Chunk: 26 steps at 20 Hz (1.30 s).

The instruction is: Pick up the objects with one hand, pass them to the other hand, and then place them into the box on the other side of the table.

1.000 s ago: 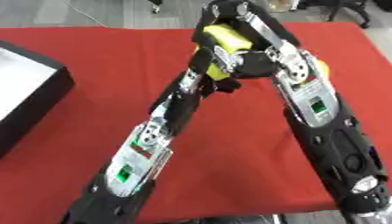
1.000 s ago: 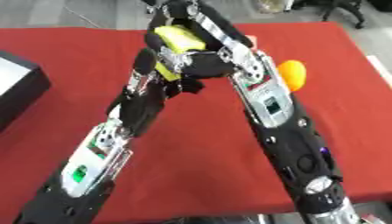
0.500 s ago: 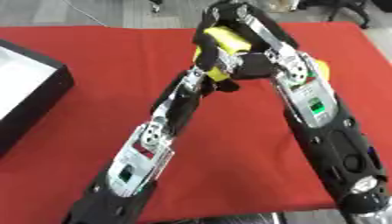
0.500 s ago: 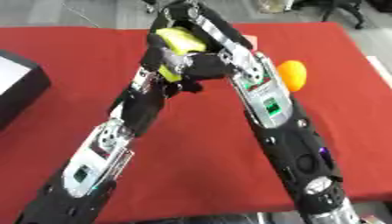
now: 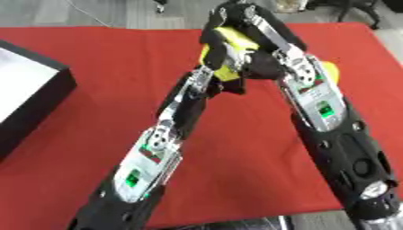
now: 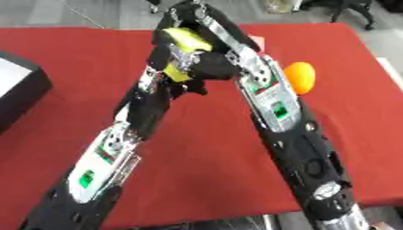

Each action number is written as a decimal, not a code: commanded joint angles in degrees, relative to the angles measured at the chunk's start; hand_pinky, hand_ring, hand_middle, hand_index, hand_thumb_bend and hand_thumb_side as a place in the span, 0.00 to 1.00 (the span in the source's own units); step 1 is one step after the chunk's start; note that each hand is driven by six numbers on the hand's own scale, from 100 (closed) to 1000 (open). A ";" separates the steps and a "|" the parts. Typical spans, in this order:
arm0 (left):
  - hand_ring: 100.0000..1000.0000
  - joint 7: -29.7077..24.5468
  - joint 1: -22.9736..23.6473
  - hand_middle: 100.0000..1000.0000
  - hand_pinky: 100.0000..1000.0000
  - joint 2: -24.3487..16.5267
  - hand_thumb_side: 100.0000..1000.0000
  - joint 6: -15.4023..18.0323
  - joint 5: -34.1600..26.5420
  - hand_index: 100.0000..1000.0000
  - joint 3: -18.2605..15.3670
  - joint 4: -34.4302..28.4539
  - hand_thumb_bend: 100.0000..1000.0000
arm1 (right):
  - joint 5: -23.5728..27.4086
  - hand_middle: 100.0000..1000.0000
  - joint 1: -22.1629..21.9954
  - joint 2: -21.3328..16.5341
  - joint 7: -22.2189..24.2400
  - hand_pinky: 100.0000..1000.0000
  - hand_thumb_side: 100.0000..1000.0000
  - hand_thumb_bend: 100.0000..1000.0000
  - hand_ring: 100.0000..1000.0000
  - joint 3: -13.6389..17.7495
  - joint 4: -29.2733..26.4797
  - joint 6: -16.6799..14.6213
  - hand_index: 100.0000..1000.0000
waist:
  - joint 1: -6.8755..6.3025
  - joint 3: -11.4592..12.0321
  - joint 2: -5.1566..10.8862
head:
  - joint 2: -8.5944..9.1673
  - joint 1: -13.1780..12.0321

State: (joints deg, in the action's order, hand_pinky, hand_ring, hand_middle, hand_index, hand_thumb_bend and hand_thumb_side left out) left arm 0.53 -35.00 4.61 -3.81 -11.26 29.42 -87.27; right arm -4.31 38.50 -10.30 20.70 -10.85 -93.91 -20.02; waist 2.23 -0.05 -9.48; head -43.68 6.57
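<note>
**Handover above the red tabletop**

The right hand (image 5: 250, 27) and the left hand (image 5: 222, 74) met over the far middle of the tabletop (image 5: 94, 63), both closed around one yellow object (image 5: 228, 42). The right hand's fingers curled over its top while the left hand cupped its lower part; which hand bore the weight could not be told. To do this pass well, the receiving hand should probably have its fingers wrapped fully round the yellow object before the giving hand lets go, and the release should be slow, because the piece looked smooth and rounded and might slip.

The yellow object appeared glossy, likely plastic, with a blocky, soft-edged form; most of it was hidden by fingers. To the right of the yellow object, an orange rounded item (image 6: 299, 77), egg-like and smooth, lay on the cloth just beyond the right forearm. Well to the left of the yellow object stood the box (image 5: 31, 96), black-walled with a pale inside, rigid and square-cornered. The tabletop cover was matte red fabric, flat and unwrinkled.
</note>
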 commanded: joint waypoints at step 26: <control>0.39 5.42 -0.66 0.31 0.63 0.73 0.80 1.86 -2.43 0.47 -1.00 -1.12 0.10 | 3.95 0.43 0.71 -0.51 -3.85 0.54 1.00 0.00 0.35 0.55 -1.04 4.33 0.50 | 0.28 -0.11 0.60 | 0.16 -0.04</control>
State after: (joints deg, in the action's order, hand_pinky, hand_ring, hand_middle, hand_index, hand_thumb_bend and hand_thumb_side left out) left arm 4.94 -34.98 4.63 -2.05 -13.61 28.80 -87.30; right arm 0.11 38.32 -10.02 16.91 -10.88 -93.76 -15.13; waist 2.50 -0.08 -9.58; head -43.71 6.57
